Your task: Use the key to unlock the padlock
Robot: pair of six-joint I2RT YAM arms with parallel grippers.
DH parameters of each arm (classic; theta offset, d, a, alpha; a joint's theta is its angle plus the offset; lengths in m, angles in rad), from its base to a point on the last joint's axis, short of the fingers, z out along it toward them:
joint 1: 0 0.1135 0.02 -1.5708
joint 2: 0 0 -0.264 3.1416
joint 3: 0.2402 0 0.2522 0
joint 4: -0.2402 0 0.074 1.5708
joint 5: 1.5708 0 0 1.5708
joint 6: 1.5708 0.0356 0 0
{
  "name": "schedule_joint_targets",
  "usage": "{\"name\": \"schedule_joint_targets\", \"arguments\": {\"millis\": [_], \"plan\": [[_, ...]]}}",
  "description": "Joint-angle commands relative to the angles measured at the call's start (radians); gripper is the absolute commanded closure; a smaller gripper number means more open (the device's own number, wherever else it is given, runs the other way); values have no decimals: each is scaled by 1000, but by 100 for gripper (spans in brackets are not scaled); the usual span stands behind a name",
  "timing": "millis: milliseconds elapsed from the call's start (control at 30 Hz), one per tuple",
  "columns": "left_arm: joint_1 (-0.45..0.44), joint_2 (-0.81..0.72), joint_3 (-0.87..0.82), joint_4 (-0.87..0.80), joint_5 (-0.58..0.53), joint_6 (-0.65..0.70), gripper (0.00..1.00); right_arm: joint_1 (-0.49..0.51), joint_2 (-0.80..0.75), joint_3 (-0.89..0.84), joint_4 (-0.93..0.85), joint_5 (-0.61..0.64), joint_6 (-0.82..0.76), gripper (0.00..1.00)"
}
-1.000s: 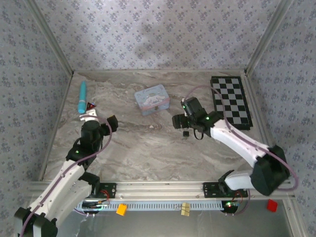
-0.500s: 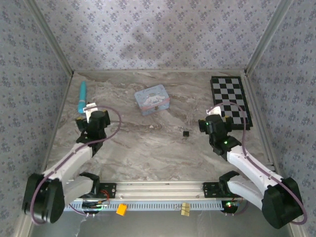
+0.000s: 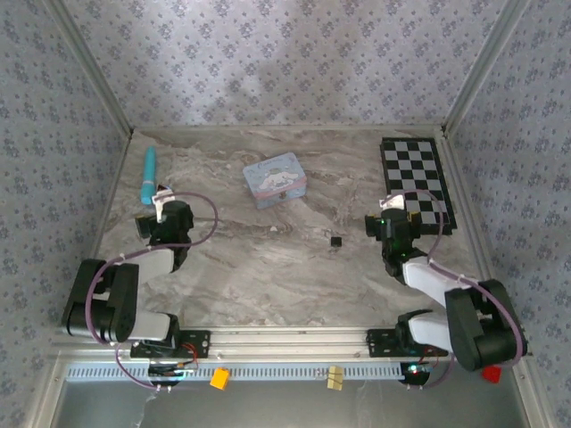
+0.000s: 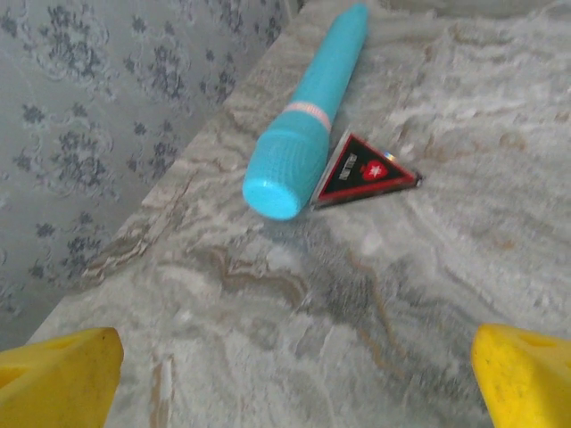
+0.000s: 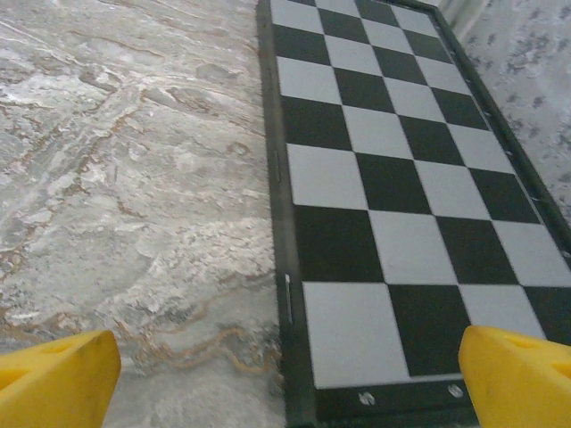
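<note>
Tabletop [image 3: 268,276]: grey marble, patterned walls on three sides.
Padlock [image 3: 336,241]: tiny black cube. I see it lying free, right of the tabletop's centre, with nothing touching it.
Left gripper [image 4: 287,383]: jaws spread wide and empty, near the left edge. It faces a turquoise cylinder [image 4: 308,116], with a red-black triangle tag [image 4: 366,169] just beside the cylinder's near end.
Right gripper [image 5: 285,383]: jaws wide and empty, near the right edge, at the chessboard [image 5: 393,223]'s near-left corner.
Tin [image 3: 275,180]: light blue, toward the far edge, well apart from the padlock.
</note>
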Motion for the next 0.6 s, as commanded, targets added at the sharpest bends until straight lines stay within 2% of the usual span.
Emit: {"name": "schedule_joint_targets", "arguments": {"millis": [0, 67, 100, 167, 267, 333, 367, 400, 433, 500, 567], "plan": [[32, 48, -24, 253, 128, 67, 0, -15, 59, 2, 169, -39, -66, 1], [47, 122, -38, 365, 182, 92, 0, -26, 82, 2, 197, -74, -73, 1], [42, 104, -20, 283, 196, 84, 0, -35, 92, 2, 220, -90, -76, 1], [48, 98, -59, 363, 214, 89, 0, -63, 114, 1, 271, -147, -92, 1], [54, 95, -72, 374, 252, 88, 0, -122, 167, 13, 335, -270, -92, 1], [87, 114, -70, 371, 346, 76, 0, -159, 195, 44, 290, -312, -65, 1], [88, 174, -73, 460, 351, 91, 0, -167, 195, 47, 280, -321, -56, 1], [84, 192, -71, 483, 348, 103, 0, -179, 192, 47, 280, -343, -51, 1], [91, 147, -51, 355, 368, 81, 0, -186, 190, 39, 292, -357, -46, 1], [95, 177, -63, 437, 372, 92, 0, -192, 190, 23, 318, -365, -40, 1], [101, 149, -40, 342, 380, 74, 0, -216, 204, 23, 325, -396, -21, 1]]}}
